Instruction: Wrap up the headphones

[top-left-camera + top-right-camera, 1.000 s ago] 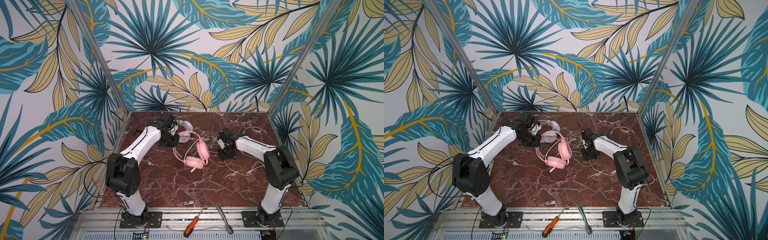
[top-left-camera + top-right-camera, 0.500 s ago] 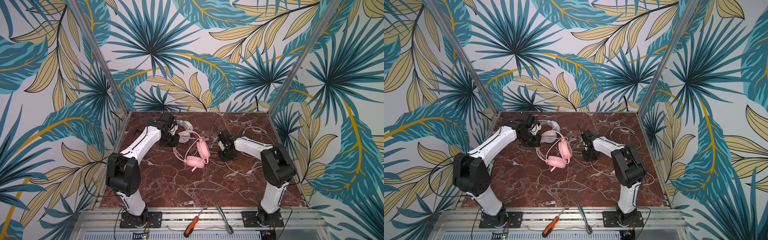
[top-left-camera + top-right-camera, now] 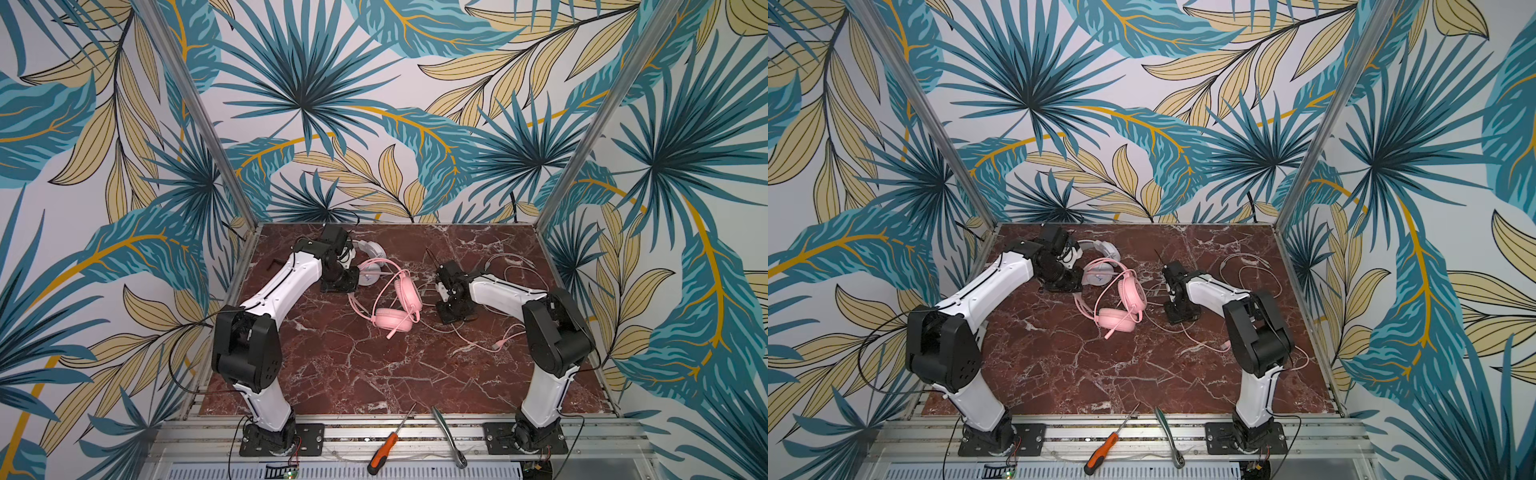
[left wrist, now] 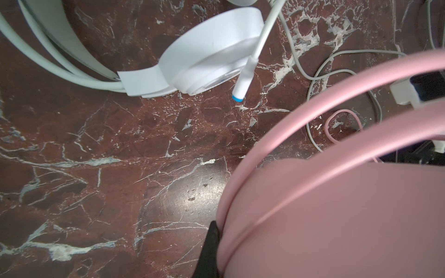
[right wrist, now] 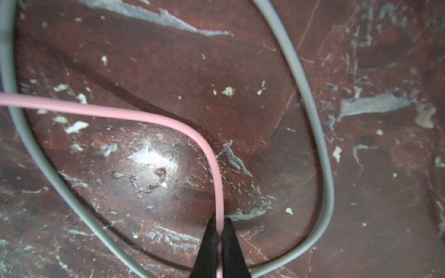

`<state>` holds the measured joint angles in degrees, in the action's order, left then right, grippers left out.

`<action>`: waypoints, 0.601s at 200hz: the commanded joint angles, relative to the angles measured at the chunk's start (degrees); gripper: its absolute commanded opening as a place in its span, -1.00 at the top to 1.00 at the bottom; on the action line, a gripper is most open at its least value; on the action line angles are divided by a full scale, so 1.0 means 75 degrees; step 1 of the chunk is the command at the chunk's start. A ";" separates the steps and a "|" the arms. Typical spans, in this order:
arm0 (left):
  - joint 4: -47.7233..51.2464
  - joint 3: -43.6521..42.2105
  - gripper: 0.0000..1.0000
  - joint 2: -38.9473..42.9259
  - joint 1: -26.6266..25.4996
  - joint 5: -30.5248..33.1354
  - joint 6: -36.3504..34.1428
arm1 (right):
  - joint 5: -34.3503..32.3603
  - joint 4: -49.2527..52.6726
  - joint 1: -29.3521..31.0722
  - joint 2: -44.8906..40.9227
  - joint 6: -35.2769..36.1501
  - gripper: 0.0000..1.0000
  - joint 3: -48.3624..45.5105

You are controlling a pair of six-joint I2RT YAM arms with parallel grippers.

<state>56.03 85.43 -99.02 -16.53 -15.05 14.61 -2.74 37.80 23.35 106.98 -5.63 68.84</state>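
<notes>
The right claw (image 5: 218, 223) is clenched on the pink cable (image 5: 154, 119), low on the surface (image 3: 374, 374). In a top view the pink headphones (image 3: 395, 322) lie at its 9 o'clock, with cable slack trailing toward 4. The left claw (image 3: 345, 284), nearer them, appears clamped on their band.

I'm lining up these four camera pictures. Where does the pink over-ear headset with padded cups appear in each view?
In a top view: the pink over-ear headset lies mid-table, between the two arms.
In a top view: same headset, between the arms.
Left wrist: close up and large, near the white over-ear headset.
Right wrist: not in it; only its thin pink cable, pinched by the right gripper.
Shared landmark: the red-brown marble tabletop.
</notes>
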 commanded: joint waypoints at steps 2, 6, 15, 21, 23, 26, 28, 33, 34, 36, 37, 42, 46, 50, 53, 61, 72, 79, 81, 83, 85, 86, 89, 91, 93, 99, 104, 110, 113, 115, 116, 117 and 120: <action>-0.0378 -0.0041 1.00 0.0055 0.0174 -0.0660 0.0385 | 0.0233 0.0101 0.0009 -0.0269 0.0172 1.00 -0.0289; -0.0406 -0.0073 1.00 0.0065 0.0203 -0.0694 0.0441 | 0.0299 0.0066 0.0021 -0.0318 0.0197 1.00 -0.0310; -0.0507 -0.0155 1.00 0.0087 0.0262 -0.0807 0.0579 | 0.0401 -0.0036 0.0012 -0.0453 0.0223 1.00 -0.0380; -0.0592 -0.0205 1.00 0.0110 0.0301 -0.0894 0.0681 | 0.0450 -0.0110 0.0014 -0.0540 0.0240 1.00 -0.0428; -0.0624 -0.0224 1.00 0.0118 0.0314 -0.0922 0.0725 | 0.0469 -0.0131 0.0018 -0.0567 0.0239 1.00 -0.0443; -0.0662 -0.0252 1.00 0.0130 0.0335 -0.0955 0.0782 | 0.0506 -0.0155 0.0014 -0.0600 0.0254 1.00 -0.0456; -0.0694 -0.0265 1.00 0.0135 0.0349 -0.0978 0.0809 | 0.0524 -0.0169 0.0015 -0.0626 0.0263 1.00 -0.0465; -0.0755 -0.0297 1.00 0.0146 0.0392 -0.1047 0.0880 | 0.0579 -0.0196 0.0015 -0.0683 0.0296 1.00 -0.0487; -0.0761 -0.0301 1.00 0.0147 0.0408 -0.1061 0.0890 | 0.0590 -0.0204 0.0015 -0.0694 0.0301 1.00 -0.0491; -0.0775 -0.0312 1.00 0.0148 0.0417 -0.1078 0.0918 | 0.0615 -0.0210 0.0018 -0.0717 0.0313 1.00 -0.0494; -0.0795 -0.0314 1.00 0.0154 0.0426 -0.1094 0.0926 | 0.0625 -0.0217 0.0017 -0.0729 0.0321 1.00 -0.0500; -0.0850 -0.0337 1.00 0.0160 0.0470 -0.1141 0.0979 | 0.0683 -0.0240 0.0017 -0.0788 0.0351 1.00 -0.0522; -0.0891 -0.0353 1.00 0.0160 0.0497 -0.1176 0.1035 | 0.0694 -0.0256 0.0022 -0.0825 0.0388 1.00 -0.0538; -0.0931 -0.0362 1.00 0.0160 0.0532 -0.1220 0.1070 | 0.0725 -0.0267 0.0016 -0.0858 0.0414 1.00 -0.0550; -0.0956 -0.0373 1.00 0.0160 0.0551 -0.1256 0.1102 | 0.0734 -0.0285 0.0021 -0.0902 0.0446 1.00 -0.0563; -0.1016 -0.0375 1.00 0.0148 0.0608 -0.1361 0.1193 | 0.0770 -0.0282 0.0027 -0.0961 0.0528 1.00 -0.0588; -0.1098 -0.0372 1.00 0.0135 0.0674 -0.1511 0.1310 | 0.0828 -0.0252 0.0047 -0.1058 0.0677 1.00 -0.0601; -0.1166 -0.0375 1.00 0.0137 0.0691 -0.1586 0.1392 | 0.0873 -0.0208 0.0060 -0.1107 0.0770 1.00 -0.0600; -0.1184 -0.0381 1.00 0.0134 0.0701 -0.1613 0.1415 | 0.0888 -0.0194 0.0067 -0.1122 0.0790 1.00 -0.0600; -0.1211 -0.0385 1.00 0.0130 0.0704 -0.1649 0.1433 | 0.0901 -0.0181 0.0078 -0.1141 0.0819 1.00 -0.0600; -0.1236 -0.0392 1.00 0.0132 0.0716 -0.1688 0.1452 | 0.0913 -0.0172 0.0083 -0.1154 0.0844 1.00 -0.0600; -0.1254 -0.0389 1.00 0.0134 0.0716 -0.1704 0.1463 | 0.0932 -0.0169 0.0083 -0.1164 0.0856 1.00 -0.0606; -0.1300 -0.0400 1.00 0.0136 0.0716 -0.1768 0.1487 | 0.0935 -0.0167 0.0089 -0.1187 0.0882 1.00 -0.0620; -0.1334 -0.0407 1.00 0.0142 0.0716 -0.1805 0.1509 | 0.0939 -0.0163 0.0092 -0.1204 0.0895 1.00 -0.0623; -0.1369 -0.0418 1.00 0.0147 0.0716 -0.1841 0.1532 | 0.0940 -0.0165 0.0096 -0.1222 0.0901 1.00 -0.0629; -0.1484 -0.0447 1.00 0.0148 0.0728 -0.1945 0.1603 | 0.0948 -0.0165 0.0121 -0.1269 0.0913 1.00 -0.0655; -0.1578 -0.0477 1.00 0.0159 0.0730 -0.2012 0.1672 | 0.0994 -0.0183 0.0132 -0.1325 0.0914 1.00 -0.0686; -0.1688 -0.0523 1.00 0.0160 0.0742 -0.2115 0.1763 | 0.1051 -0.0220 0.0143 -0.1371 0.0894 1.00 -0.0727; -0.1747 -0.0541 1.00 0.0160 0.0752 -0.2165 0.1809 | 0.1092 -0.0257 0.0156 -0.1389 0.0877 1.00 -0.0754; -0.1789 -0.0542 1.00 0.0160 0.0752 -0.2203 0.1845 | 0.1116 -0.0273 0.0159 -0.1404 0.0861 1.00 -0.0771; -0.1806 -0.0552 1.00 0.0160 0.0752 -0.2220 0.1864 | 0.1122 -0.0289 0.0163 -0.1412 0.0853 1.00 -0.0779; -0.1826 -0.0563 1.00 0.0160 0.0757 -0.2245 0.1880 | 0.1136 -0.0304 0.0159 -0.1416 0.0843 1.00 -0.0795; -0.1887 -0.0580 1.00 0.0154 0.0768 -0.2298 0.1932 | 0.1174 -0.0339 0.0162 -0.1446 0.0829 1.00 -0.0834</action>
<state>48.05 81.73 -99.00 -11.33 -24.69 24.82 3.51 36.14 23.99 98.19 -0.38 64.88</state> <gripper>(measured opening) 0.083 0.063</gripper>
